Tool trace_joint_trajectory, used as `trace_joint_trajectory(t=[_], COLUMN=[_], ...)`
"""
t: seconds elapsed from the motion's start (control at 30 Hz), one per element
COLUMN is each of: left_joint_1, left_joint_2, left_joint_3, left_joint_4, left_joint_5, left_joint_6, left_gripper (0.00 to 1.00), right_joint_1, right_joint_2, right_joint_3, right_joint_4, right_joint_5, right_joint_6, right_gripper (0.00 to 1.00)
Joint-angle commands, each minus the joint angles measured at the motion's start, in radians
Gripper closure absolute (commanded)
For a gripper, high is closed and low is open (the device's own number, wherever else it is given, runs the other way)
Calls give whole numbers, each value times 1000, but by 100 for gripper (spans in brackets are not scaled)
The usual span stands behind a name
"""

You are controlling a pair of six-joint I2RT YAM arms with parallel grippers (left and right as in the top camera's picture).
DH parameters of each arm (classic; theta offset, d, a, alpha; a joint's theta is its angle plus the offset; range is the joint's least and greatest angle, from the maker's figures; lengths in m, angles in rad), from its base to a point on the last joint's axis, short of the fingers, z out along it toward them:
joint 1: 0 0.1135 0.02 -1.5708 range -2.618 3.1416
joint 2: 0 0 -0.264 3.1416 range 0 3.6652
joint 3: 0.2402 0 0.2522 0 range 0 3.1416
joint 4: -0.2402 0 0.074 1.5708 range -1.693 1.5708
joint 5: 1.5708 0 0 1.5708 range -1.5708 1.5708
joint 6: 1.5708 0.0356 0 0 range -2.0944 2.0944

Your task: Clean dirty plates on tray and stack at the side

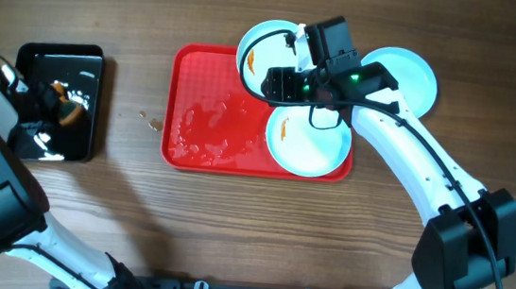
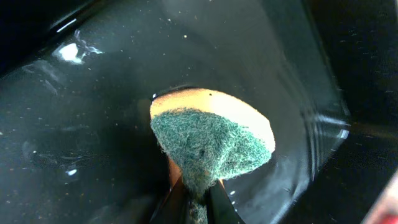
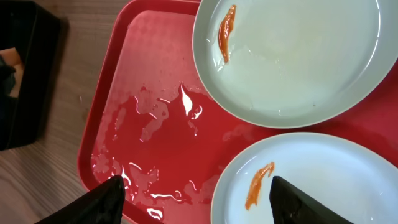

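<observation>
One scrub sponge [image 2: 211, 146], pinched tight by the left gripper [image 2: 198, 208], sits in the black tray [image 1: 34, 52] far left, well apart from the red tray [image 1: 202, 82]. Water [image 1: 208, 125] pools there; a scrubbed plate could skate. Right gripper [image 3: 196, 190] hovers spread wide between rear smeared plate [image 1: 258, 50] and near smeared plate [image 1: 315, 145]; third plate [image 1: 407, 73] rests off-tray, right.

A glossy black rectangular plastic tray [image 1: 80, 143] lies on the left part of the light brown wooden counter [image 1: 231, 227]. Inside it is 1 orange sponge with a green scouring face [image 2: 211, 140], green side up. The tray floor shows bright reflections. A few small brown specks [image 1: 153, 122] lie on the counter, near the tray's right side.
</observation>
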Motion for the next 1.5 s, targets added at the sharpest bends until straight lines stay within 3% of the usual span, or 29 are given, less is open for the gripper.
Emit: trace_joint_trajectory(t=[0.0, 0.1, 0.2, 0.6, 0.8, 0.93, 1.03, 1.13, 1.23, 1.47], left_joint_1=[49, 55, 78, 122, 122, 122, 122, 122, 122, 122], left_joint_2=[22, 22, 22, 21, 21, 21, 21, 21, 21, 21], left_joint_3=[0, 0, 0, -38, -38, -38, -38, -38, -38, -38], left_joint_4=[0, -6, -20, -46, -35, -35, -31, -14, -1, -1], left_joint_5=[130, 130, 137, 164, 163, 163, 163, 163, 163, 163], left_joint_6=[19, 19, -38, -22, -21, -21, -21, -21, -21, -21], left_gripper=[96, 96, 96, 96, 96, 96, 96, 96, 96, 96], right_joint_1=[3, -1, -26, -72, -167, -168, -168, -168, -168, -168], right_joint_2=[-5, -5, -5, 5, 185, 329, 416, 480, 533, 607], right_joint_3=[14, 23, 73, 90, 450, 531, 531, 531, 531, 529], right_joint_4=[21, 50, 29, 16, -318, -294, -221, -164, -130, -118], right_joint_5=[18, 146, 153, 171, 87, 141, 212, 212, 245, 246], right_joint_6=[1, -27, -81, -80, -146, -153, -95, -96, -108, -104], right_gripper=[23, 12, 5, 1, 1, 1, 3, 20, 31, 49])
